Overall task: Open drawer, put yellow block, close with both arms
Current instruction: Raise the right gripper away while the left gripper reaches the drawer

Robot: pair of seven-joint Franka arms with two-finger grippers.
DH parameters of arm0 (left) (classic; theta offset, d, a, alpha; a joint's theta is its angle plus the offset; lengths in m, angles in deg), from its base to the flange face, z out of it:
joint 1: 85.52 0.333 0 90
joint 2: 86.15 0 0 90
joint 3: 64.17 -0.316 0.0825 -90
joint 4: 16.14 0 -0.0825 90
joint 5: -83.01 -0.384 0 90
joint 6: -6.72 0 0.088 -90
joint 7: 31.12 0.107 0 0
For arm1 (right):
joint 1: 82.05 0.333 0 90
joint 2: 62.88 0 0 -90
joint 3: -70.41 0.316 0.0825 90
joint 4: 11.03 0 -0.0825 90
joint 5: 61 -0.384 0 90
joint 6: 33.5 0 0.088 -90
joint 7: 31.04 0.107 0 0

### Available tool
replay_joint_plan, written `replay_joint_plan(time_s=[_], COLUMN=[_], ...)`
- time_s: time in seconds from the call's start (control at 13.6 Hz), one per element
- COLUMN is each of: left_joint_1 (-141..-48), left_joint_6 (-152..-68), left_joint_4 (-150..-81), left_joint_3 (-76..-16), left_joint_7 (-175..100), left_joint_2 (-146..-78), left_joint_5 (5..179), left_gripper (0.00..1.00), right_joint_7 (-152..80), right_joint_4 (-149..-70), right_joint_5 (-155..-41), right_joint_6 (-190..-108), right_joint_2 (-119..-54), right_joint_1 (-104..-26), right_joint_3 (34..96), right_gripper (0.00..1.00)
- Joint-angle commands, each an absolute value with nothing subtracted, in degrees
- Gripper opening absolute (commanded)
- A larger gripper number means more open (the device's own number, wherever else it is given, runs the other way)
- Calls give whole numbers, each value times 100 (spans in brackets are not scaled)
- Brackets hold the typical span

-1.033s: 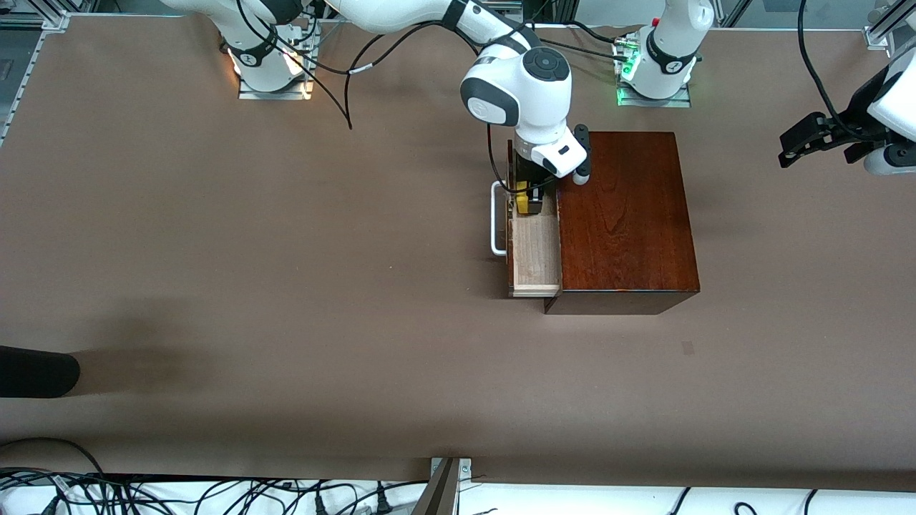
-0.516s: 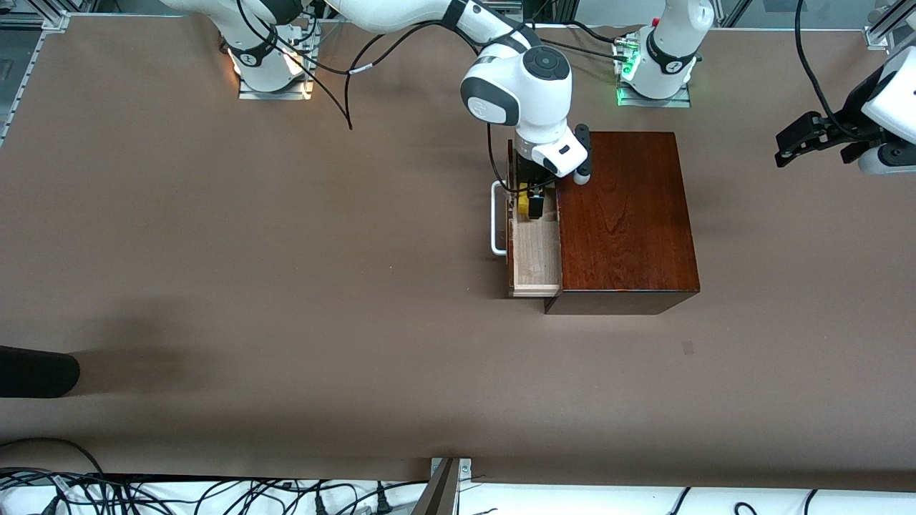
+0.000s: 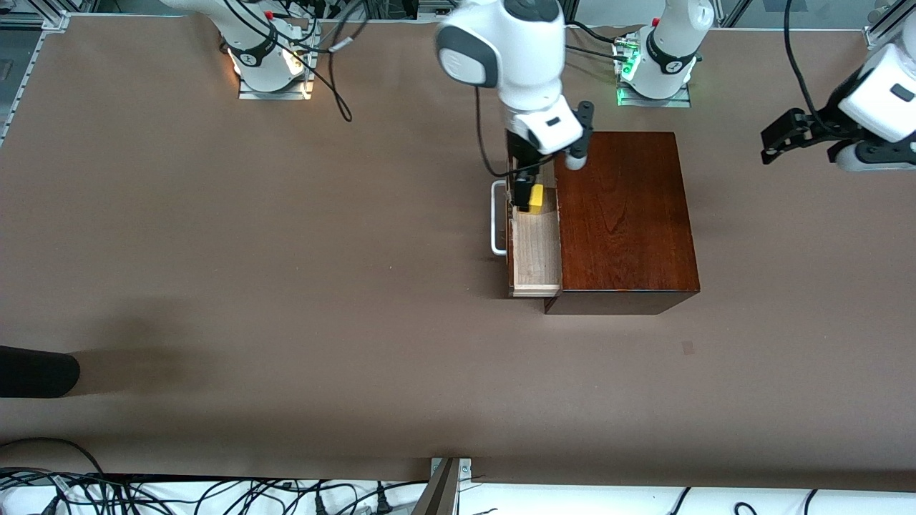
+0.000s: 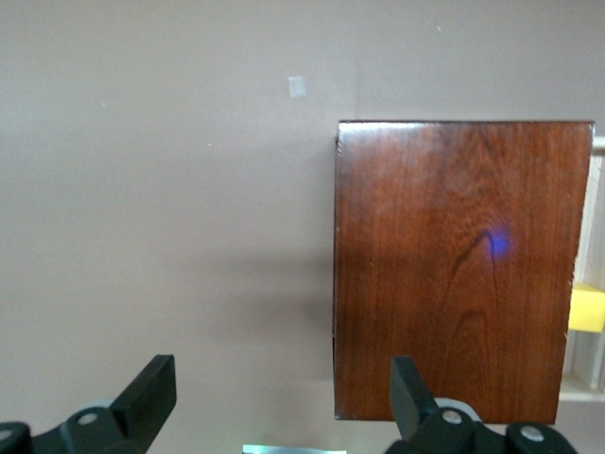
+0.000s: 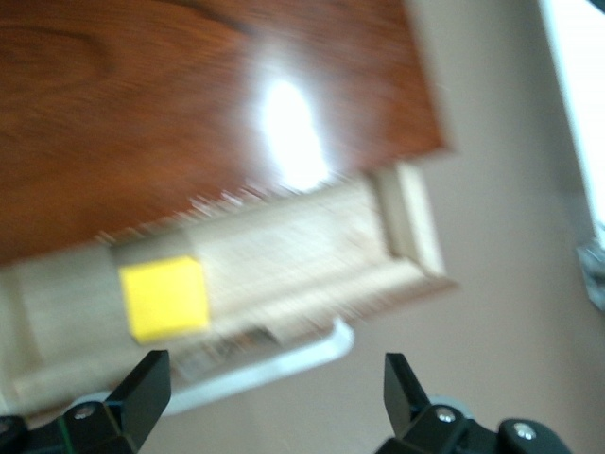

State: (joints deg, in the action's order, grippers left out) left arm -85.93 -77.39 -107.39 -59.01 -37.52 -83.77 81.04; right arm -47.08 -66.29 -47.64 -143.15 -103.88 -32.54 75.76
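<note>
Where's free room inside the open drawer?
The drawer floor is bare from the yellow block down to its camera-side end wall. It is crowded at the block's end, where the right gripper hangs just above with jaws open.

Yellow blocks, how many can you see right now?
1. The yellow block lies in the open drawer, at the end farther from the front camera, under the open right end effector. The closed part of the drawer may hide others.

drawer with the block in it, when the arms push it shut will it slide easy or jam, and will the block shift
The drawer probably slides stiffly but straight: it is a rigid wooden tray in a close-fitting box. Pushing off-centre on the handle might skew it. The yellow block lies flat and loose, so it may slide, hardly roll.
</note>
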Motion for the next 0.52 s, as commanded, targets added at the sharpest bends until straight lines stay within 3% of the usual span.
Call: replay_joint_plan(time_s=[0.0,0.22,0.44], left_joint_1=[-8604,-8613,-8613], left_joint_6=[-7494,-7238,-7220], left_joint_4=[-10641,-10431,-10377], left_joint_3=[-5811,-5513,-4890], left_joint_7=[-3631,-2493,-929], left_joint_2=[-8448,-8903,-9308], left_joint_5=[8222,8643,8827], left_gripper=[100,100,100], right_joint_7=[-4678,-4669,-4607], right_joint_4=[-6790,-6851,-6956], right_joint_5=[-4896,-4931,-5764], right_joint_6=[-13950,-13854,-13345], right_joint_2=[-9823,-9374,-9066], right_joint_1=[-3930,-4590,-5267], right_joint_3=[7629,7621,7464], right_gripper=[100,100,100])
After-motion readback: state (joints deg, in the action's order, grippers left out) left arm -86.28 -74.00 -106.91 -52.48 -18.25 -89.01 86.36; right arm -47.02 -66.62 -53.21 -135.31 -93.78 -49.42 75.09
